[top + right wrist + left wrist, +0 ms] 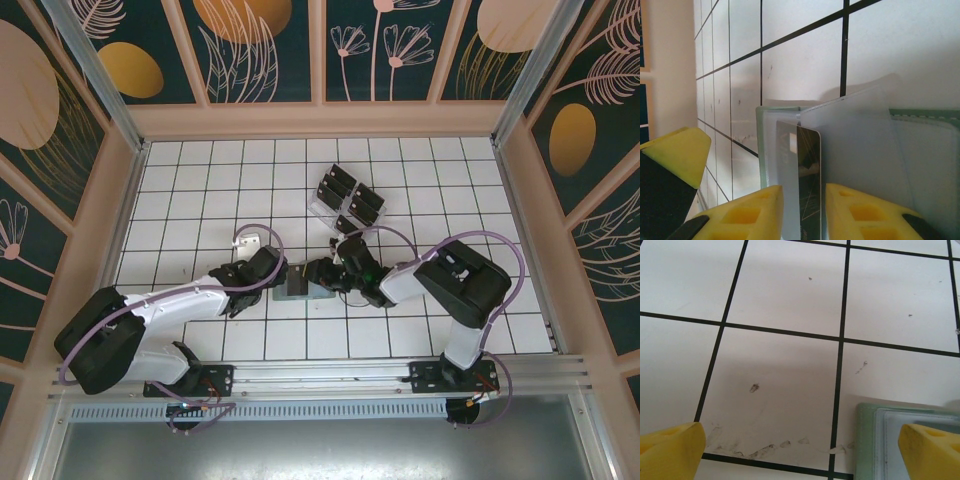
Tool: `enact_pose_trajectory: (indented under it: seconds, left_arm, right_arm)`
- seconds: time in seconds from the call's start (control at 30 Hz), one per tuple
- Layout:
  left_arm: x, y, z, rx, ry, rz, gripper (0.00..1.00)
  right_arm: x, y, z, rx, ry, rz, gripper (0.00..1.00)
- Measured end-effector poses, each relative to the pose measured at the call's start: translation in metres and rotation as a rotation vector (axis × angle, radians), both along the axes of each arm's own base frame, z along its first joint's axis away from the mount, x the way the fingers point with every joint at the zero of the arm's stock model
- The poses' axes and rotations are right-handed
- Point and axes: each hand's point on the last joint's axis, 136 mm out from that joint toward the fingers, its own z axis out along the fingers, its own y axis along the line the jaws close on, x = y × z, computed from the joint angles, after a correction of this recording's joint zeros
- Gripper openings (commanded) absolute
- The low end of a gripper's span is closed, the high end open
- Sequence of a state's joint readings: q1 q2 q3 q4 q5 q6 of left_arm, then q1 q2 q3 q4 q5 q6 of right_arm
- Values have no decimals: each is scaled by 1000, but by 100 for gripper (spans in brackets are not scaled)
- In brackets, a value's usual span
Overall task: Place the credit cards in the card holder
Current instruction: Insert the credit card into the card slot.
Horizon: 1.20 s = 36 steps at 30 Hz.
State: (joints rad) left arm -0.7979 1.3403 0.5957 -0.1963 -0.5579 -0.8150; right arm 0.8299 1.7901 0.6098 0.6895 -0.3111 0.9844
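Evidently found the right gripper (pixel 804 207) with its jaws a little apart, not clamped flat; saw one credit card (pixel 809 165) reaching from between the pads into the clear sleeves of the card holder (pixel 761 150); judged it part-way seated and loosely kept, if touched at all; could not tell how deep it sat. Found the card holder lying open on the tiled table (pixel 200 180), between the two grippers in the top view. Saw the left gripper (pixel 800 452) spread wide and holding nothing, low over the tiles, one fingertip (pixel 930 450) over the holder's corner; took that for hovering rather than steadying or gripping. Made out several more credit cards (pixel 350 195) in the clear slotted rack (pixel 322 208) beyond, well apart from the holder; reckoned the task early: one card nearly home, the rest yet to be fetched and slotted.
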Motion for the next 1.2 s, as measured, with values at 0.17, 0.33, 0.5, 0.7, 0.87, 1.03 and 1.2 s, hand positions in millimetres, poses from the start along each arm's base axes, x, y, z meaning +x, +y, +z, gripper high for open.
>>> enact_pose_trajectory:
  seconds: [0.17,0.33,0.5,0.7,0.87,1.03,1.2]
  left_arm:
    - [-5,1,-9,6,30,-8,98]
    - [-17,8,-27,22,82,-12,98]
    - [-24,11,-38,21,114,-13,98]
    - [-27,10,-45,14,131,-16,99]
    - [-26,9,-47,7,127,-17,99]
    - [-26,9,-47,3,124,-18,99]
    - [-26,8,-46,0,122,-19,99]
  right_arm:
    - [2,1,-2,-31,-1,9,18]
    - [3,2,-7,-55,0,18,9]
    - [4,4,-9,-60,6,22,7]
    - [6,9,-9,-61,7,27,6]
    - [5,16,-8,-64,5,44,6]
    - [5,22,-10,-76,2,61,6]
    - [6,25,-8,-87,-8,78,24]
